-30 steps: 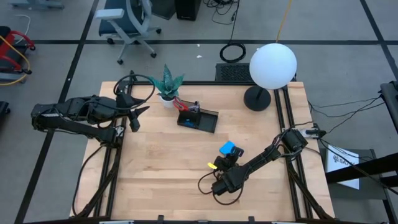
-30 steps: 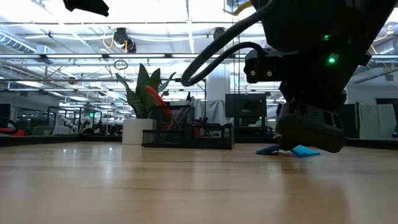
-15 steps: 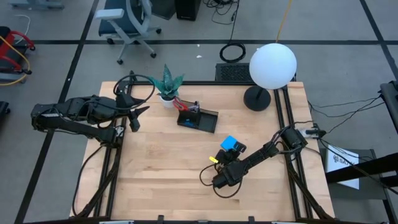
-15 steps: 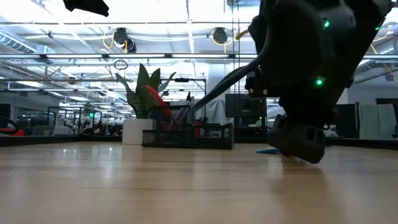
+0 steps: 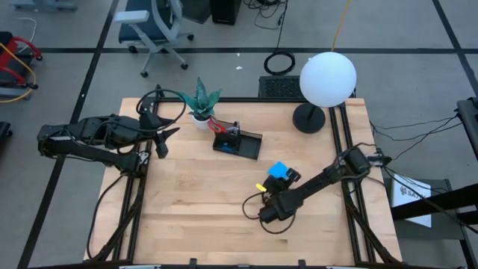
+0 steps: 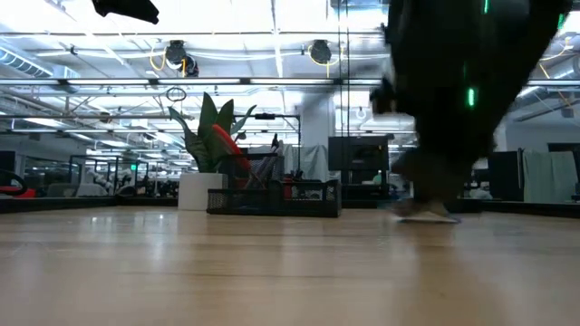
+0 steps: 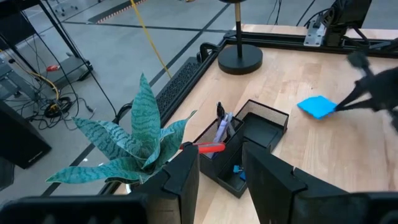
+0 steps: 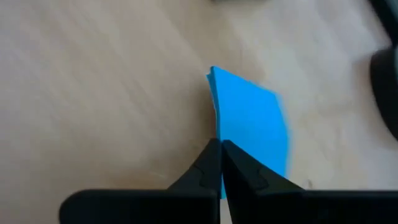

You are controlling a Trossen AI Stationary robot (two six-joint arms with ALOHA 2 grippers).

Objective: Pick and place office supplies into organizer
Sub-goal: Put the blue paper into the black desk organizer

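The bright blue square notepad (image 5: 278, 169) is held in my right gripper just over the wooden table right of centre, and shows close up in the right wrist view (image 8: 252, 121). My right gripper (image 5: 284, 180) is low over the table, shut, with its tips (image 8: 220, 147) at the pad's near edge. The black organizer (image 5: 239, 143) stands at the far middle with red-handled scissors (image 7: 210, 147) and pens (image 7: 222, 126) in it. My left gripper (image 7: 221, 180) hangs open and empty above the table's left side (image 5: 161, 139). My right gripper comes slanting down at the notepad, its shut fingertips (image 8: 211, 155) holding the pad's edge (image 8: 215, 118), which runs straight into the line between them. The rest of the pad lies beyond and to one side of the fingers.
A potted plant (image 5: 202, 100) stands just left of the organizer. A lamp with a white globe (image 5: 327, 78) and a round black base (image 5: 308, 118) occupies the far right corner. Bare wood spreads across the near half (image 5: 194, 217).
My right arm has drawn a short way toward the table's far right, closing on the notepad, and its wrist has rolled a little. In the low view its dark bulk now blurs over the spot where the blue pad showed a second ago.
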